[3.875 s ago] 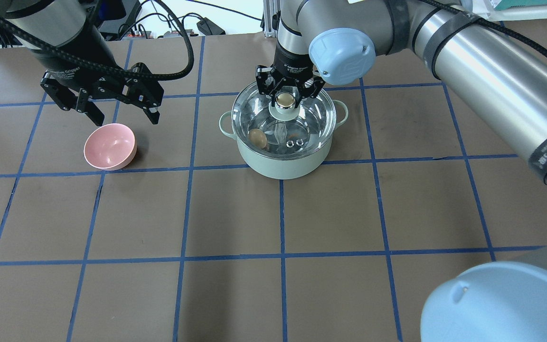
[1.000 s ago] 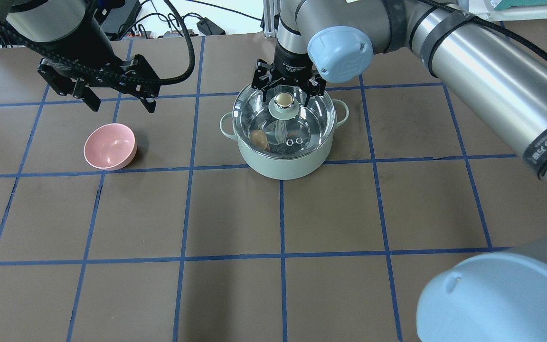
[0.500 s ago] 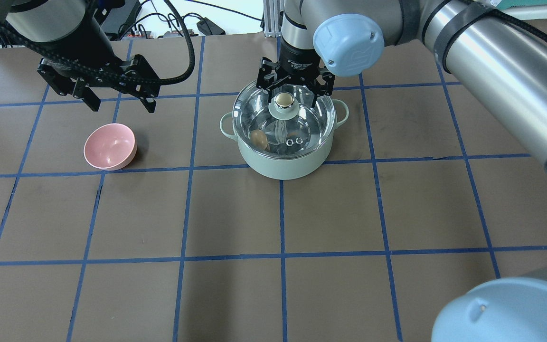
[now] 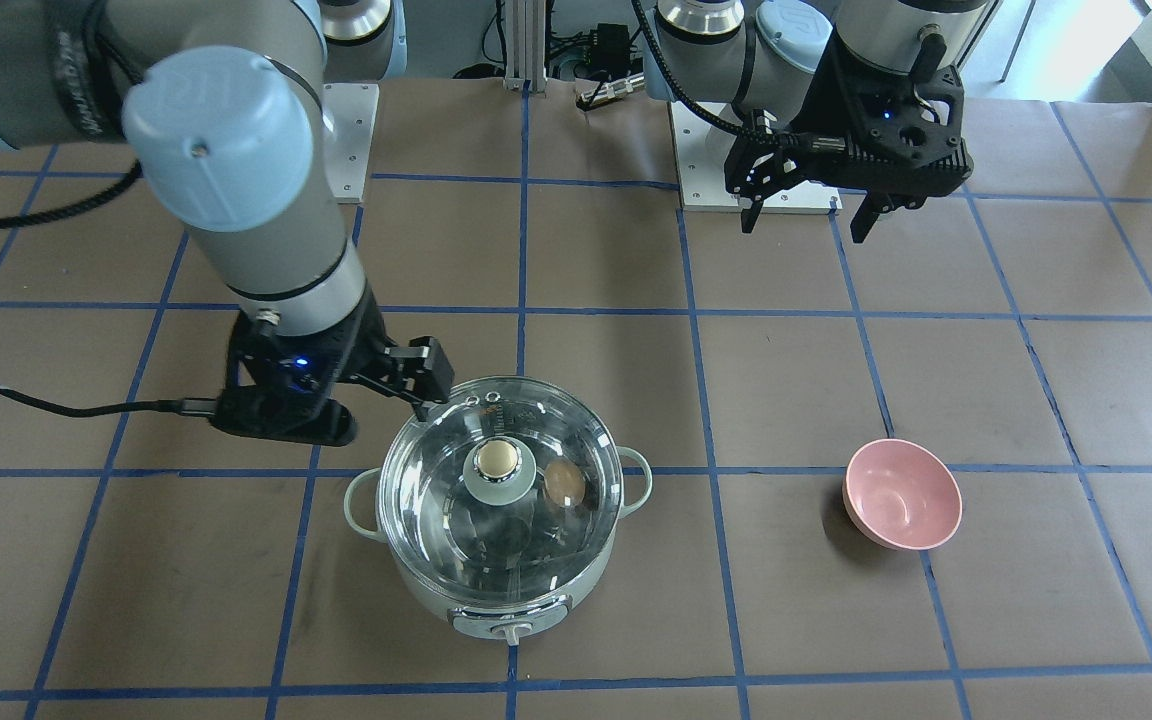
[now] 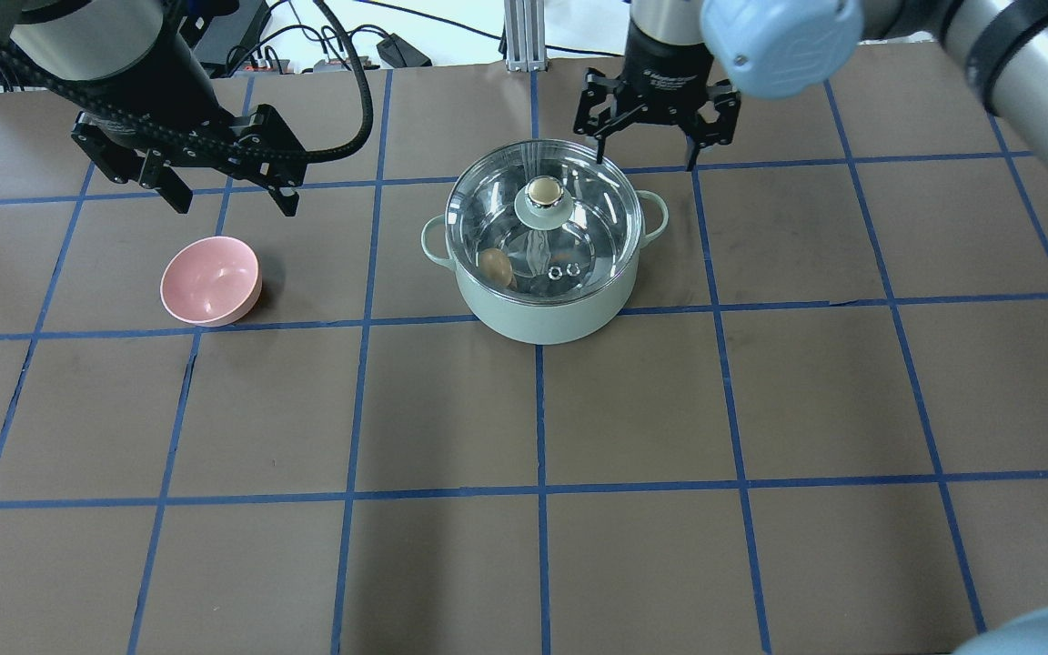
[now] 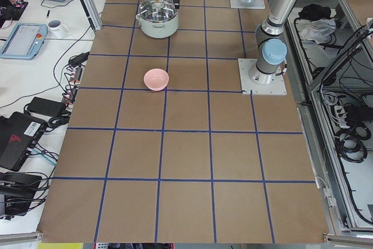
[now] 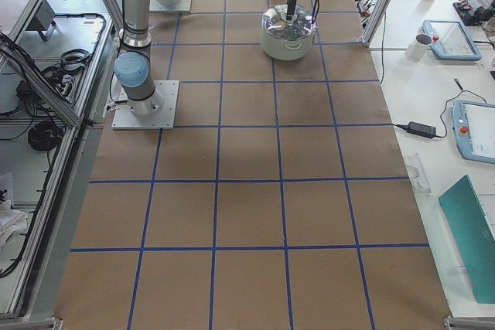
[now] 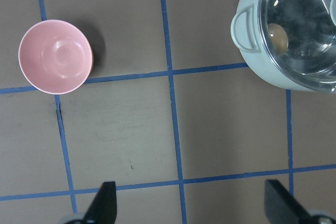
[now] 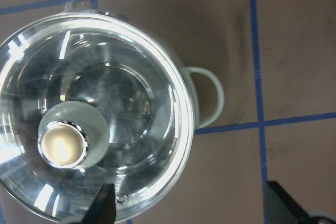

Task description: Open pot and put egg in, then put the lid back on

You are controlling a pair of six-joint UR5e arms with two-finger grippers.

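The mint-green pot [image 5: 542, 309] stands at the table's far centre with the clear glass lid [image 5: 595, 235] seated on it. The lid's beige-topped knob [image 5: 542, 194] is free. The tan egg [image 5: 494, 266] lies inside the pot and shows through the glass; it also shows in the front-facing view [image 4: 564, 482]. My right gripper [image 5: 647, 153] is open and empty, raised just beyond the pot's far right rim. My left gripper [image 5: 235, 198] is open and empty, above the table beyond the pink bowl. In the right wrist view the lid [image 9: 131, 87] fills the left half.
A pink bowl [image 5: 211, 280] sits to the pot's left, seemingly holding nothing; it also shows in the left wrist view [image 8: 55, 56]. The brown table mat carries a blue tape grid [image 5: 538, 409]. Cables and gear lie beyond the far edge.
My right gripper has let go of the lid's knob, opened, and drawn up and away to the far right. The lid stays on the pot. The left gripper rose slightly earlier, then held still.
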